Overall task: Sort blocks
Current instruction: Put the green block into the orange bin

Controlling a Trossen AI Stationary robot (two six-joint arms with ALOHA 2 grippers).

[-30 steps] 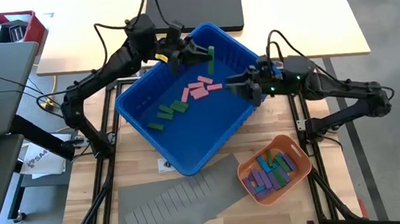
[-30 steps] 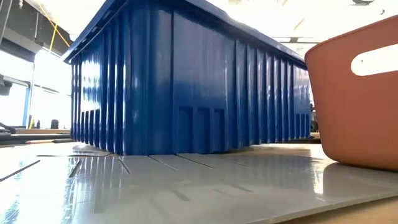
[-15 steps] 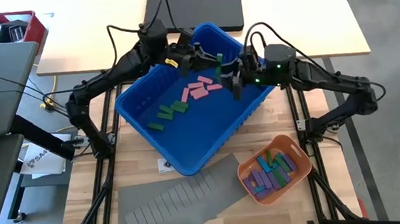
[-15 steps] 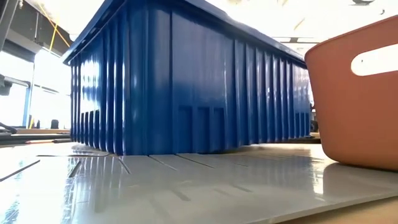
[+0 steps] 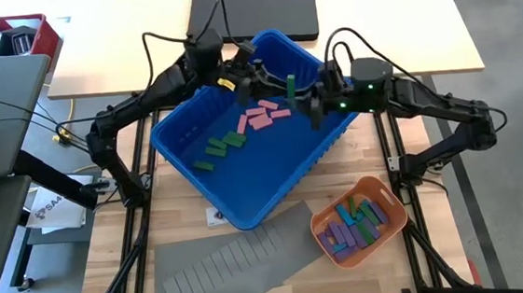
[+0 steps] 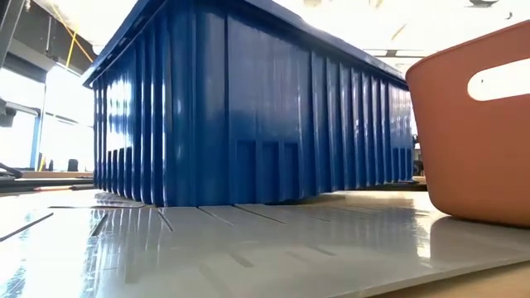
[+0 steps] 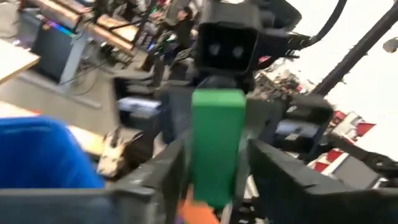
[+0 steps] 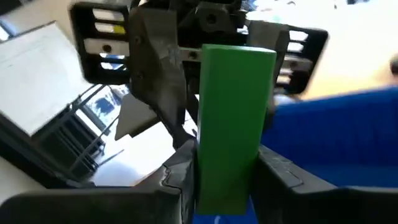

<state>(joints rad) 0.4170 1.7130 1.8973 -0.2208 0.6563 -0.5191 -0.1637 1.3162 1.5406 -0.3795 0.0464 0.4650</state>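
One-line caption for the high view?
Both grippers meet at an upright green block over the blue bin, mid-handover.

No complete text, number or brand can be read in any view. The white printed sheet lying on the floor beside the left arm's frame carries dark lettering beginning "SA", the rest of which is too small to make out.
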